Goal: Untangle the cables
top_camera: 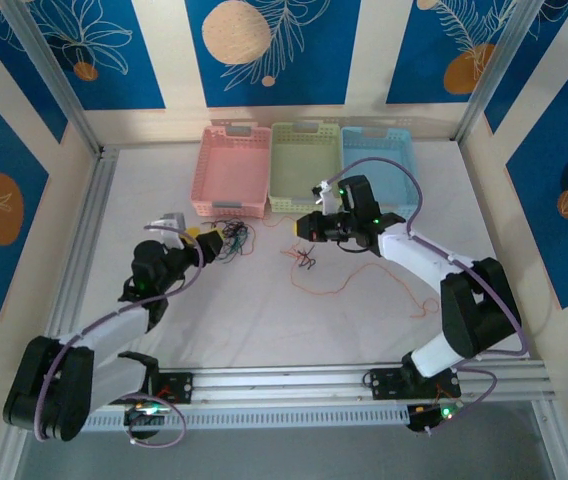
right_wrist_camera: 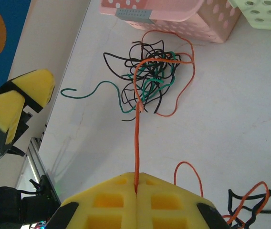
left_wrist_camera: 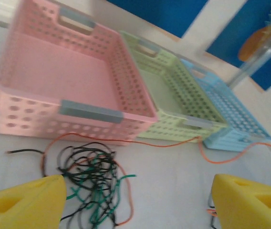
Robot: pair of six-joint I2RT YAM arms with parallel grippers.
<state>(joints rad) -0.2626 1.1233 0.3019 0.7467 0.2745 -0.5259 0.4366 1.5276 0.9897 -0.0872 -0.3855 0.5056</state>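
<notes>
The cables lie as a tangled clump (top_camera: 234,240) of black, green and orange wire on the white table, just in front of the pink basket. My left gripper (top_camera: 197,236) sits just left of it, open, its yellow fingers (left_wrist_camera: 26,202) wide apart with the clump (left_wrist_camera: 90,176) lying by the left one. My right gripper (right_wrist_camera: 136,179) is shut on one orange cable (right_wrist_camera: 137,129), which runs straight from its fingertips into the clump (right_wrist_camera: 150,78). In the top view the right gripper (top_camera: 306,226) hovers right of the clump.
Pink (top_camera: 212,170), green (top_camera: 304,165) and blue (top_camera: 379,160) baskets stand in a row at the back. A small black and orange tangle (top_camera: 304,260) and a loose orange wire (top_camera: 339,287) lie below the right gripper. A green wire end (right_wrist_camera: 85,93) trails toward the left gripper.
</notes>
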